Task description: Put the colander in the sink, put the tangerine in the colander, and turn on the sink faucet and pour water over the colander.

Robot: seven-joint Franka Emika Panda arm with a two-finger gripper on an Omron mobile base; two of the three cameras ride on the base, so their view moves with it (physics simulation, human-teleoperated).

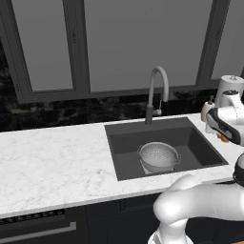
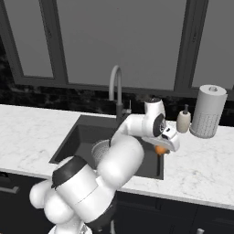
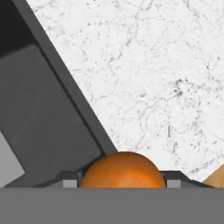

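Your gripper (image 3: 123, 186) clamped on the tangerine (image 3: 123, 171), fingers (image 3: 70, 183) snug either side, hovering above the sink's (image 3: 43, 122) right edge, colander (image 1: 158, 157) sitting in the basin, faucet (image 1: 156, 90) behind

The left base view is looking forward and down from behind the arm's left, taking in the sink (image 1: 200, 143) and sink faucet (image 1: 157, 93). The right base view is covering the same sink (image 2: 75, 137) from the other side. The hand view is peering close over the tangerine (image 3: 123, 169) at the marble counter (image 3: 144, 74).
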